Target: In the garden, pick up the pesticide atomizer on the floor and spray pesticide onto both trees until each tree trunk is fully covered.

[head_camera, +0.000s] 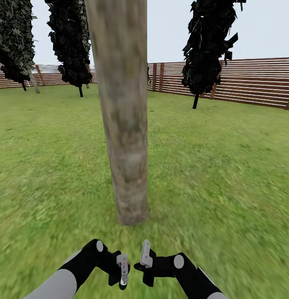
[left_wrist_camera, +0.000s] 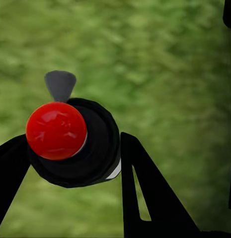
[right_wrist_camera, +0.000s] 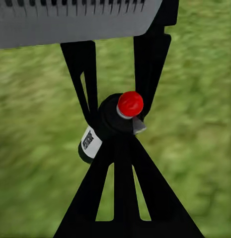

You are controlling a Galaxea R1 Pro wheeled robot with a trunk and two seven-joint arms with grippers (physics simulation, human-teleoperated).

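We see one tree trunk (head_camera: 123, 124) close ahead on the lawn (head_camera: 227, 166) and three dark columnar trees (head_camera: 208, 45) by the fence (head_camera: 260, 83). Our left gripper (left_wrist_camera: 70, 153) pinches one pesticide atomizer (left_wrist_camera: 75, 141) (red top up); whether the right gripper (head_camera: 145, 254) is spread, we cannot tell.

My black claw (left_wrist_camera: 70, 163) has a black bottle (left_wrist_camera: 90, 148) with a shiny red cap, the trunk (head_camera: 123, 124) is mottled grey-brown, grass (head_camera: 227, 166) green, fence (head_camera: 252, 81) brown slats.

Both arms low and bent inward, left hand (head_camera: 122, 269) fingers clamped, right hand (head_camera: 146, 254) close beside it
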